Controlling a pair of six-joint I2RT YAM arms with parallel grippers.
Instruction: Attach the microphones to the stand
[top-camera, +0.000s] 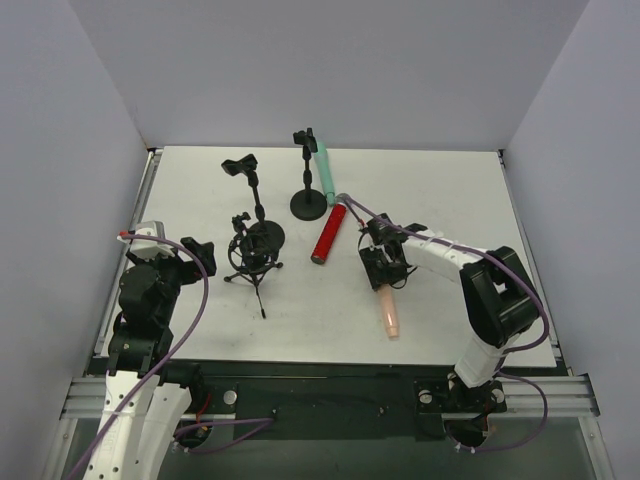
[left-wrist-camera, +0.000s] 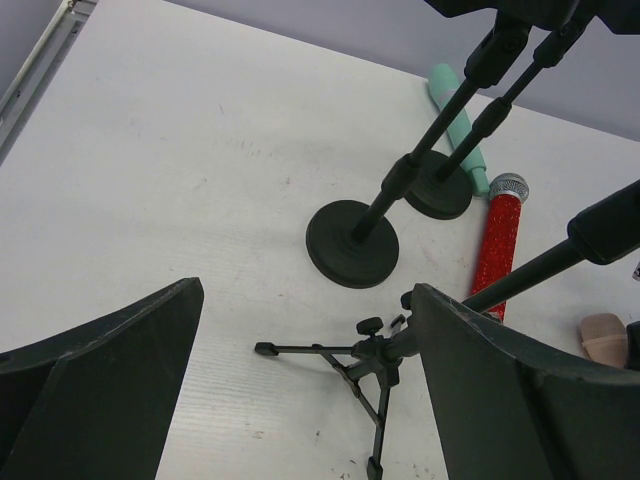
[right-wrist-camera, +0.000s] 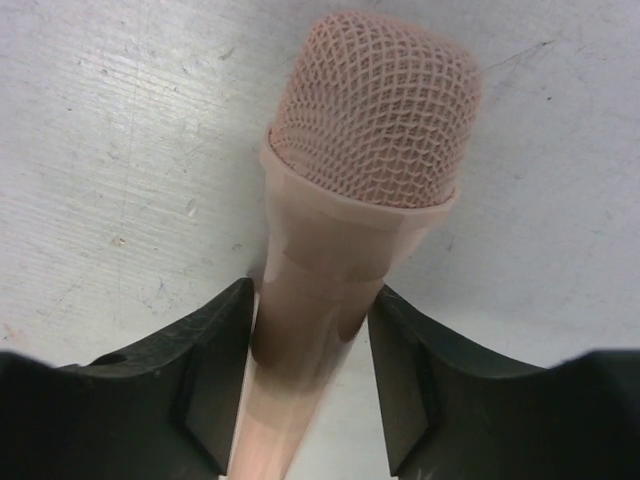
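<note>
A: Right claw (right-wrist-camera: 310, 300): jaws narrow, one on either side of the peach-pink microphone (right-wrist-camera: 370, 110), on the body just under the mesh head. Pads at its sides or very nearly. Whether the grip is firm, I cannot tell.

B: Microphone lifted?

A: No sign of it. It lies flat on the desk (top-camera: 450, 190), right of centre, tail toward the near edge.

B: Left claw (left-wrist-camera: 308, 290)?

A: Wide, empty, hanging over the left side of the desk, near the tripod stand (top-camera: 252, 262).

B: The other two microphones?

A: Red microphone (top-camera: 328, 235) flat on the desk, about the middle. Mint green microphone (top-camera: 323, 172) flat, just beside the base of the far round-base stand (top-camera: 308, 203). A second round-base stand (top-camera: 262, 232) sits by the tripod. All clips look bare.

B: So which step?

A: Pick-up of the first microphone, I judge; nothing attached yet. Next calls for a sure clamp and a lift clear of the desk. Then the body must be turned to line up with a clip and pressed in. The body tapers and looks smooth, so it may slip or swing when held so near the head.
</note>
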